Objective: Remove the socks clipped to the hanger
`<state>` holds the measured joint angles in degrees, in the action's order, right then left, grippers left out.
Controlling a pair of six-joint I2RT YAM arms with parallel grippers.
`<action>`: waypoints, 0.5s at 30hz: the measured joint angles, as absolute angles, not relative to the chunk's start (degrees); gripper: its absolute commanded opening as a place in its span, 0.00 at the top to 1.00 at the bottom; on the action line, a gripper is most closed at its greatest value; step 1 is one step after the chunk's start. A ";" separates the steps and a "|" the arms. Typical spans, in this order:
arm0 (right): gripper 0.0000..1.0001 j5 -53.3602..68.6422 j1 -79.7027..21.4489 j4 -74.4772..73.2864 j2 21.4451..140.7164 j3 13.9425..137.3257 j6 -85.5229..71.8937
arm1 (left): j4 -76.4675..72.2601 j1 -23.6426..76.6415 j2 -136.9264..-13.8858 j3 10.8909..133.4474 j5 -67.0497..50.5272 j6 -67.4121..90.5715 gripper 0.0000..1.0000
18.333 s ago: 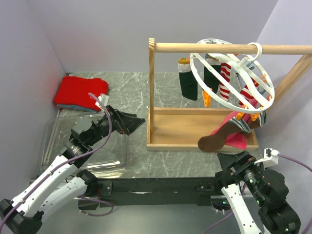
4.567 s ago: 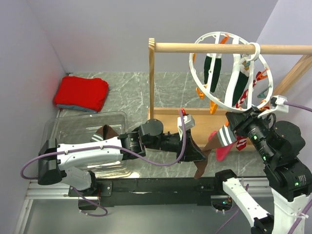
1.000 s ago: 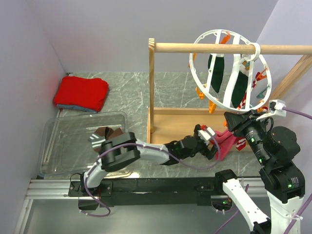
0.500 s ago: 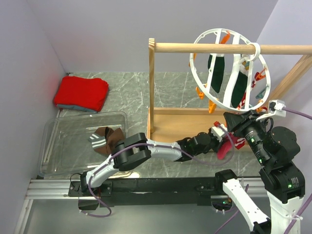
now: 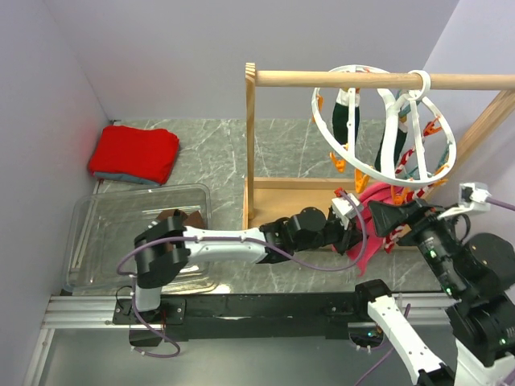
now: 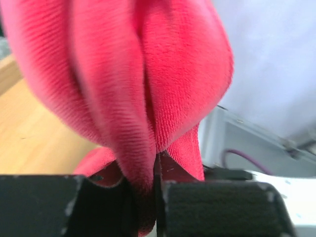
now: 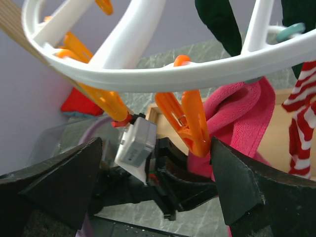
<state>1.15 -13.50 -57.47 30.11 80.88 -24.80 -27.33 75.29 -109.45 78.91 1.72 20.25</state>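
Note:
The white ring hanger [image 5: 316, 112] hangs by its hook from the wooden rail [image 5: 322, 79]. Dark green socks [image 5: 351, 112] and a red-and-white striped sock [image 7: 303, 133] hang from its clips. My left gripper [image 5: 354, 227] reaches under the ring and is shut on a plain pink cloth [image 6: 163, 74], which is bunched between the pads [image 6: 217, 207]. My right gripper [image 7: 155, 148] is open just below the ring [image 7: 148, 74]. An orange clip [image 7: 190, 121] hangs between its fingers, apart from both. The pink cloth [image 7: 237, 118] runs up to the ring; which clip holds it is unclear.
A clear plastic bin [image 5: 105, 209] at the left holds a sock with a brown end [image 5: 173, 219]. A folded red cloth [image 5: 133, 153] lies at the back left. The rail frame's wooden base [image 5: 282, 201] sits under the hanger, with its upright post [image 5: 250, 145] to the left.
My left gripper has shut on the pink cloth. The right gripper has opened. The hanger has swung from nearly upright to a flatter tilt.

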 measured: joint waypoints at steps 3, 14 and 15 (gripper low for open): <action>0.00 1.10 -13.50 -58.28 29.32 83.07 -24.75 | -24.56 75.40 -106.56 78.85 -1.89 21.58 0.82; 0.00 2.11 -13.50 -60.07 28.10 88.42 -25.26 | -19.92 75.50 -94.65 70.04 -6.63 25.06 0.84; 0.00 2.20 -13.52 -60.10 27.77 88.86 -25.41 | -19.57 75.50 -93.45 69.43 -6.63 25.19 0.84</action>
